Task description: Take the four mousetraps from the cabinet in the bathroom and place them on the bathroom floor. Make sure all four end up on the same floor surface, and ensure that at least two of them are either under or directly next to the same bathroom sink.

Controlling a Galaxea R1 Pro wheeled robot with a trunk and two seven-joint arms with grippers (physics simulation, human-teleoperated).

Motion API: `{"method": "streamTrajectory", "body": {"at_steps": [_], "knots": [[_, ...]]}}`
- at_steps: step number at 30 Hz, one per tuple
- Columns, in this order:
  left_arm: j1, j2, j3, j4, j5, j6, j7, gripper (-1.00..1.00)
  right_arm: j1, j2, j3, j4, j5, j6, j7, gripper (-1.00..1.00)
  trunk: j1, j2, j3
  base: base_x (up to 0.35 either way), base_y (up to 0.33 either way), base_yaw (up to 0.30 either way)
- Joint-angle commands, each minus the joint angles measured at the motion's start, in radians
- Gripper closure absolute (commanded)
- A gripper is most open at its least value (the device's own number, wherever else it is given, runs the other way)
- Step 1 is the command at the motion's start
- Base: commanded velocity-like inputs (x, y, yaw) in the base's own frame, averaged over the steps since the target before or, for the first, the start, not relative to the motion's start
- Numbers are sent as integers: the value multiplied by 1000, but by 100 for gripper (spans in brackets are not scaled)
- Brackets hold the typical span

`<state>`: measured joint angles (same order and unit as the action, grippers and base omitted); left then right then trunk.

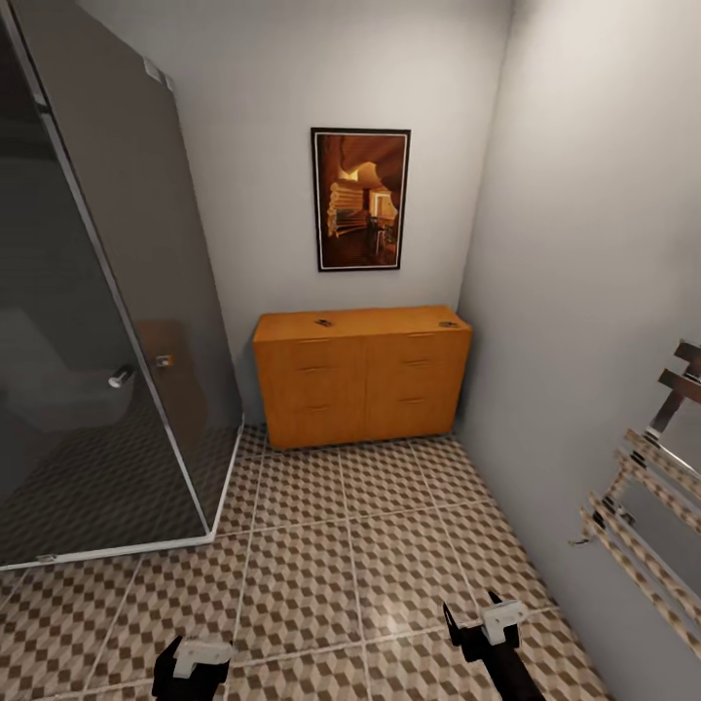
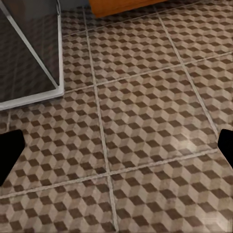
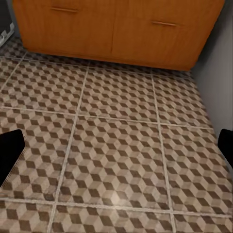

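Scene: a narrow bathroom corner seen from the robot's head, with a dark glass shower enclosure (image 1: 107, 321) at the left, a framed picture (image 1: 360, 199) on the far wall and a towel rail (image 1: 647, 497) at the right.
Cabinet: the orange-tan cabinet (image 1: 362, 385) stands against the far wall, straight ahead, its long side running across the view and its drawers facing the robot.
Mousetraps: two small dark items rest on the cabinet's top, one near the middle (image 1: 323, 322) and one near the right end (image 1: 448, 324); too small to confirm as mousetraps, and I cannot tell where the others are.
Floor: cube-patterned bathroom floor (image 1: 321, 545) lies between robot and cabinet, well apart.
Left gripper: the left gripper (image 1: 192, 662) is low, wide open, holding nothing.
Right gripper: the right gripper (image 1: 474, 615) is low, fingers spread, empty.
Key relation: the cabinet lies ahead of both grippers, out of reach by my judgement; the right gripper looks nearer, its wrist view showing the drawer fronts (image 3: 116, 29) close ahead.
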<state>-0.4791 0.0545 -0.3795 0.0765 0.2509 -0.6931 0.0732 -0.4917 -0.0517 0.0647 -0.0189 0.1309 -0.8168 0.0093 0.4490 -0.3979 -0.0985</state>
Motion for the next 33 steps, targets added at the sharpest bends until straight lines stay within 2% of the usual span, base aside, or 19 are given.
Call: {"method": "streamTrajectory", "body": {"at_steps": [1, 10, 33], "knots": [[-2, -1, -9, 4, 2, -5, 5, -100, -1, 0, 6, 0, -4, -3, 1, -100, 1, -2, -2, 199, 0, 254], [-2, -1, -9, 4, 2, -5, 5, -100, -1, 0, 6, 1, -4, -3, 1, -100, 1, -2, -2, 201, 0, 174], [-2, -1, -9, 4, 2, -5, 5, -100, -1, -2, 6, 1, -4, -3, 1, -100, 1, -2, -2, 218, -19, 5]]}}
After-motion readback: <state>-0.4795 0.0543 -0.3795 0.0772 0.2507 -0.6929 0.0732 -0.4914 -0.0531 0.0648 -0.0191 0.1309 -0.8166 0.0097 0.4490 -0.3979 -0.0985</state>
